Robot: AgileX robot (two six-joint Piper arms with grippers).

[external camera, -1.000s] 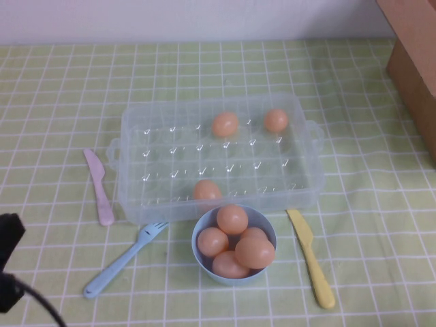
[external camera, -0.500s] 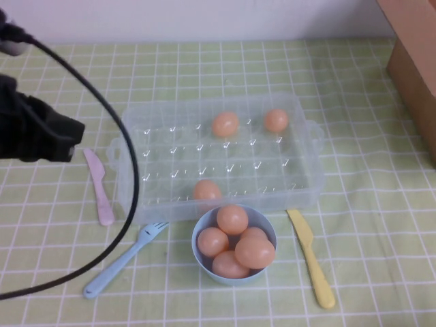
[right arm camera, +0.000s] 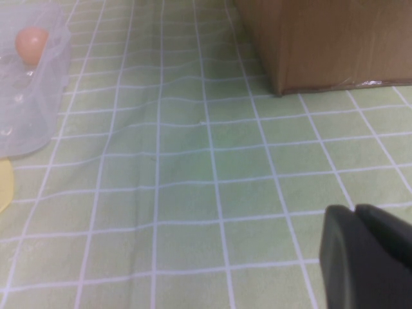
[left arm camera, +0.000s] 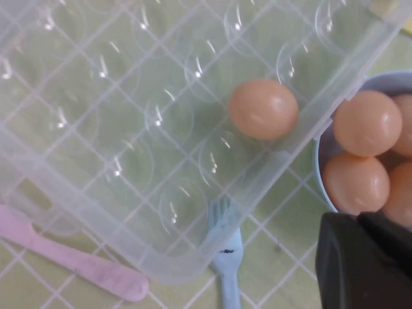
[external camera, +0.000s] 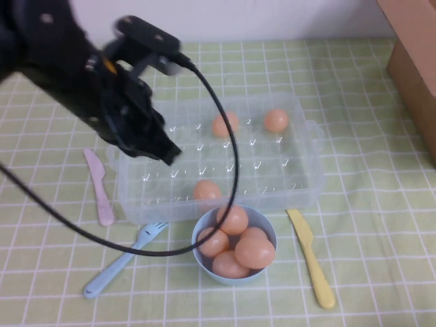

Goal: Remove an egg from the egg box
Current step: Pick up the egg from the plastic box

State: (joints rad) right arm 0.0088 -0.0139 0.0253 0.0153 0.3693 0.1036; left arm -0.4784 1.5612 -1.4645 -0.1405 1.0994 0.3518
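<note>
Eggs remain, 3 in the egg box (external camera: 300, 184), nearest egg (external camera: 206, 190) untouched; left gripper (external camera: 167, 153) hovers above, fingers together; right gripper (right arm camera: 367, 257) parked aside, also together.

We see an evenly and softly lit scene, bright with no hard shadows; only faint shade sits under the egg box (external camera: 218, 160) and the light-blue bowl (external camera: 234, 244). Small white glints dot the clear cells of the egg box, sharper in the left wrist view. The left arm (external camera: 88, 82) shows as a dark, slightly smeared mass with little surface detail. In both wrist views the near black gripper bodies are soft and out of focus, and the right wrist picture looks mildly hazy.
</note>
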